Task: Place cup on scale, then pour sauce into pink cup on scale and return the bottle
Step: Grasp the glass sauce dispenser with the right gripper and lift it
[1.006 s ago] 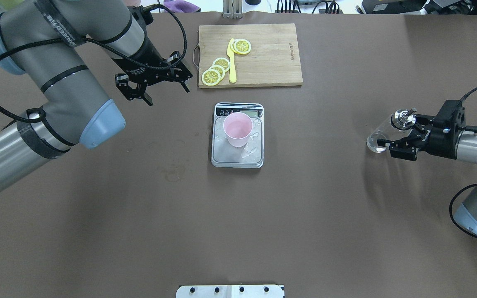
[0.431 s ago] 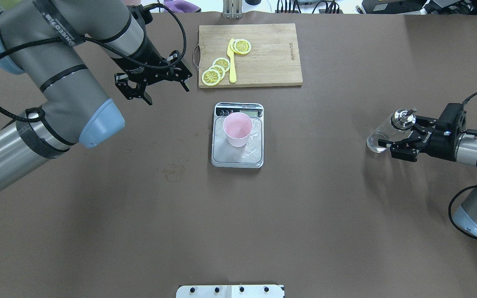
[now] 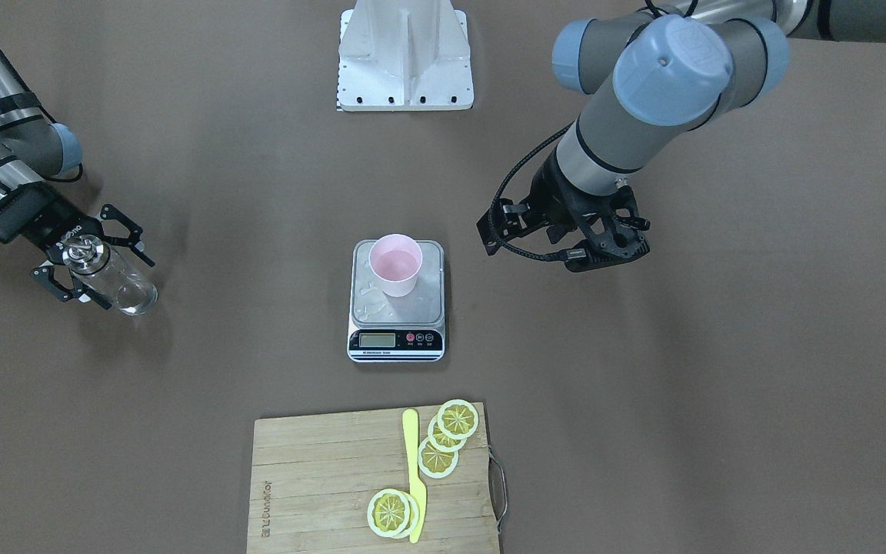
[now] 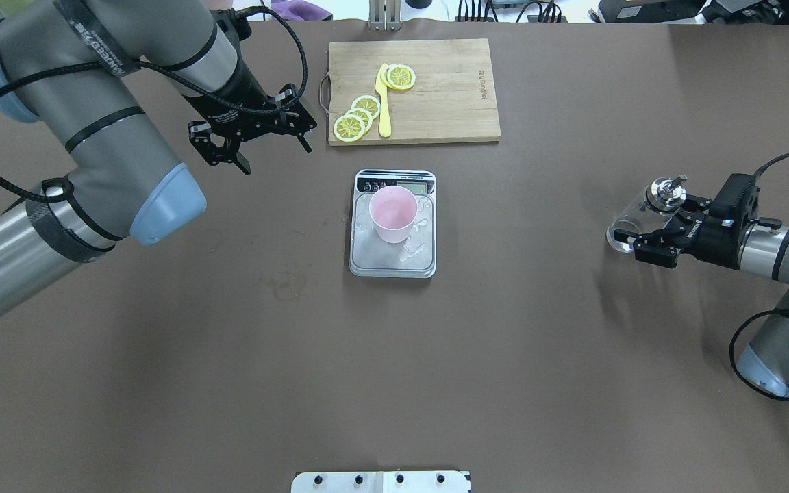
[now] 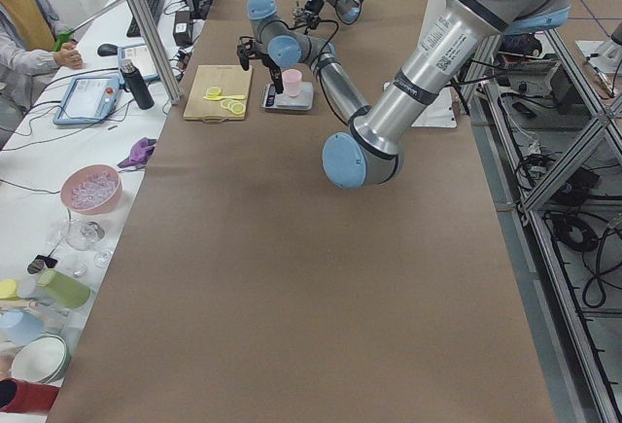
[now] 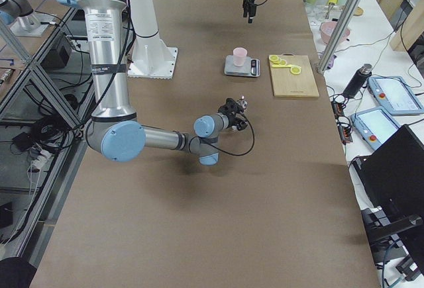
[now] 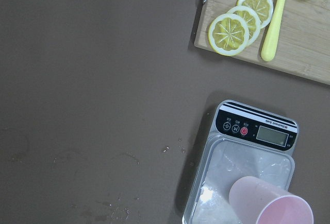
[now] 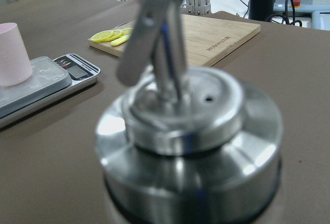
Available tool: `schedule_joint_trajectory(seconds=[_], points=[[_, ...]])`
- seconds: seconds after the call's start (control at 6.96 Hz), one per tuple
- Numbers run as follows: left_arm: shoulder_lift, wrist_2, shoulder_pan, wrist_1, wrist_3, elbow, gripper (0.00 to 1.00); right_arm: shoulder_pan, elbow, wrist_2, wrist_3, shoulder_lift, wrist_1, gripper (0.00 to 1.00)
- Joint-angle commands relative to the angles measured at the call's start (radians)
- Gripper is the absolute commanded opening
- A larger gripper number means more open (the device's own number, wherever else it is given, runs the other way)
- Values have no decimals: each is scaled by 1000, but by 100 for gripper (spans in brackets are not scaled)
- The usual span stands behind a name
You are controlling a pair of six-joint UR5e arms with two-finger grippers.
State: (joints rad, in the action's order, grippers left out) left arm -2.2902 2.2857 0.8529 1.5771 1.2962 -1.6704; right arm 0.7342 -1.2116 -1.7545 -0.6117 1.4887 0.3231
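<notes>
Your right gripper (image 4: 651,222) is released, and the bottle (image 4: 624,224) stands between its spread fingers (its cap (image 8: 191,131) fills the wrist view). Left gripper (image 4: 278,157) hangs unclenched; the cup (image 4: 392,213) sits on the scale (image 4: 384,263), apart from those fingers.

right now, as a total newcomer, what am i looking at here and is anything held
Two robot arms at a brown table, each ending in a two-finger gripper. Four fixed cameras look from behind the robot, across the table and each end; two ride on the wrists. A pink cup stands on a small kitchen scale. Farther from the robot lies a cutting board with lemon slices and a yellow knife. The left gripper hangs open and empty. The right gripper straddles a clear, silver-capped bottle; whether it squeezes it I cannot tell.
</notes>
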Motion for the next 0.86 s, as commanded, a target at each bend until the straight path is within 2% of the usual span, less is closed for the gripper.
schedule_joint_trajectory(seconds=[0.0, 0.14, 0.29, 0.72], points=[[0, 0, 0, 0, 0, 0, 98, -2, 7, 1, 0, -2, 7, 56], [0, 0, 0, 0, 0, 0, 98, -2, 4, 1, 6, -10, 7, 20], [0, 0, 0, 0, 0, 0, 98, -2, 4, 3, 9, -21, 7, 0], [0, 0, 8, -20, 0, -11, 98, -2, -32, 33, 7, -106, -19, 0]])
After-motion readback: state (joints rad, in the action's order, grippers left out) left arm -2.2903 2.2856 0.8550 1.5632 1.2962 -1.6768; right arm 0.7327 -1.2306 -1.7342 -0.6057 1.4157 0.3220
